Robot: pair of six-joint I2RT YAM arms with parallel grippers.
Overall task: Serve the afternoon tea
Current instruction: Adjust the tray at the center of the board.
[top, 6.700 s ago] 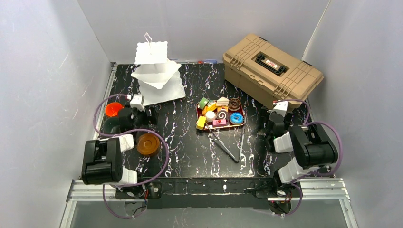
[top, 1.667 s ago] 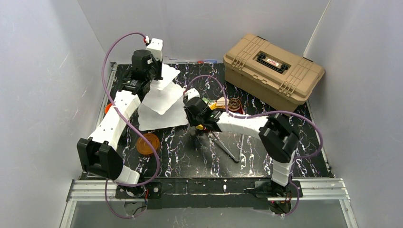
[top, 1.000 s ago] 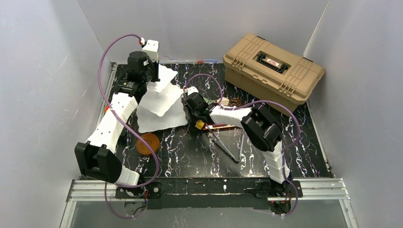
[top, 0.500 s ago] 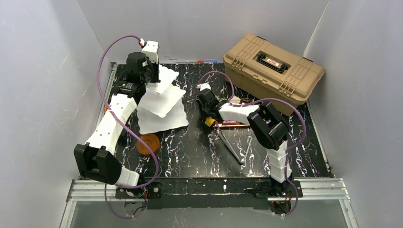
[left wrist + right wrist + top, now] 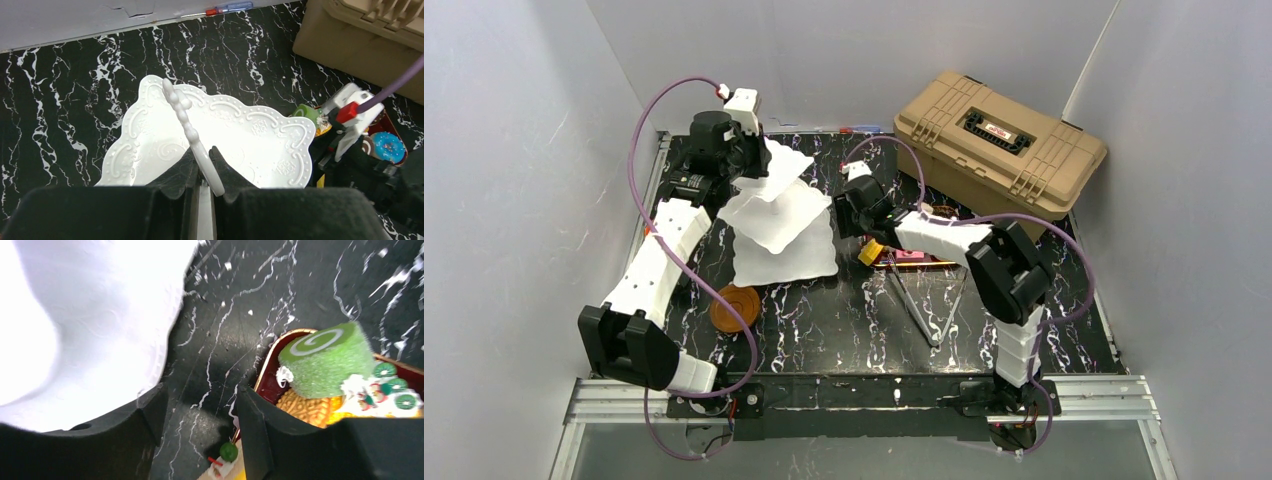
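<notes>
Holding the stand by its handle, likely for loading.
Left gripper clamped there; right gripper apart, empty.

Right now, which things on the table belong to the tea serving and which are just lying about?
Job: three-tier stand, clamped at its handle by the left gripper; toy pastries on the red tray; brown saucer; right gripper, open.
Lying about: tan toolbox; metal tongs.
</notes>
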